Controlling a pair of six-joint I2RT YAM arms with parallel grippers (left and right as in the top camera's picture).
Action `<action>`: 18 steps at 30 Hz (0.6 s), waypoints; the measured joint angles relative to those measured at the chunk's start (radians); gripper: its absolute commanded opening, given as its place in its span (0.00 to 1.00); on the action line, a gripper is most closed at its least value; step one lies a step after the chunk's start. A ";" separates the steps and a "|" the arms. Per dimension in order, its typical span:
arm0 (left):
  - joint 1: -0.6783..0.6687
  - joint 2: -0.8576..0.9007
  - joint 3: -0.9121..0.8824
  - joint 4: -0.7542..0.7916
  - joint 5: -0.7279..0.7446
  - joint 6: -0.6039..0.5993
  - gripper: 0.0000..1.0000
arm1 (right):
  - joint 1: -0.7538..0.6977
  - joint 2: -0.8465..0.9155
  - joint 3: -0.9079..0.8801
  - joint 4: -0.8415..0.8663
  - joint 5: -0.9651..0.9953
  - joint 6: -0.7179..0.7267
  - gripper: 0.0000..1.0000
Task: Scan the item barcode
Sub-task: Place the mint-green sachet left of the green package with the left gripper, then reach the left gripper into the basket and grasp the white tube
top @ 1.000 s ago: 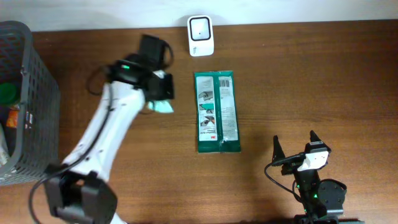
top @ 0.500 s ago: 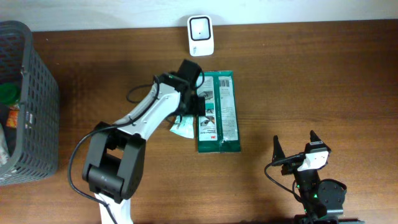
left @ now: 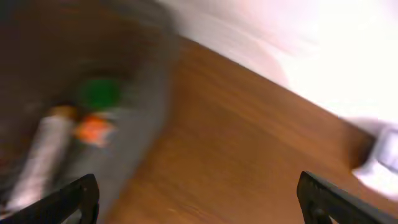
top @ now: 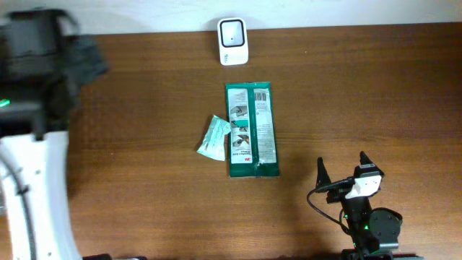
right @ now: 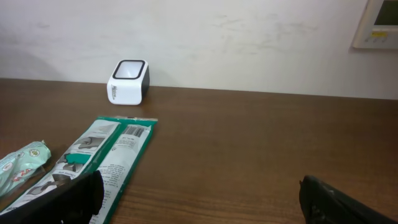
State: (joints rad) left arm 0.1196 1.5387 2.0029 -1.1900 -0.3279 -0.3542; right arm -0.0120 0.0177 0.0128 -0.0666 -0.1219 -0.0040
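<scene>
- Left gripper (left: 196, 190) and right gripper (top: 341, 162) both gape, empty.
- Sachet (top: 214, 137) lies against pack (top: 252, 130), mid-table, apart from scanner (top: 233, 42).
- Risk: they touch, so a grab may drag both.

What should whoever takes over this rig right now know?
Left gripper: open, empty, at the basket.
Right gripper: open, empty, parked at the table's near edge.
Scanner stands at the back; long green packet lies flat before it, small sachet against its left side.
Done: both lie out on the table. Left: basket holds more items; scans unconfirmed.
</scene>
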 measured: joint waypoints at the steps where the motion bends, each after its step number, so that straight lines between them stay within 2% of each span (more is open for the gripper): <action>1: 0.050 -0.005 0.000 0.000 -0.007 0.000 0.99 | 0.000 0.000 0.000 0.000 0.000 0.000 0.98; 7: 0.322 -0.008 -0.034 0.011 -0.028 -0.010 1.00 | 0.000 0.000 0.000 0.000 0.000 0.000 0.98; 10: 0.413 -0.008 -0.127 0.082 -0.038 -0.012 0.99 | 0.000 0.000 0.000 0.000 0.000 0.001 0.98; 15: 0.492 -0.005 -0.348 0.246 -0.100 0.000 0.99 | 0.000 0.000 0.000 0.000 0.000 0.000 0.98; 18: 0.525 0.040 -0.467 0.344 -0.118 0.060 0.99 | 0.000 0.000 0.000 0.000 0.000 0.000 0.99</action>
State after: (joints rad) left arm 0.6445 1.5787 1.5364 -0.8455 -0.4461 -0.2947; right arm -0.0120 0.0177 0.0128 -0.0666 -0.1219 -0.0040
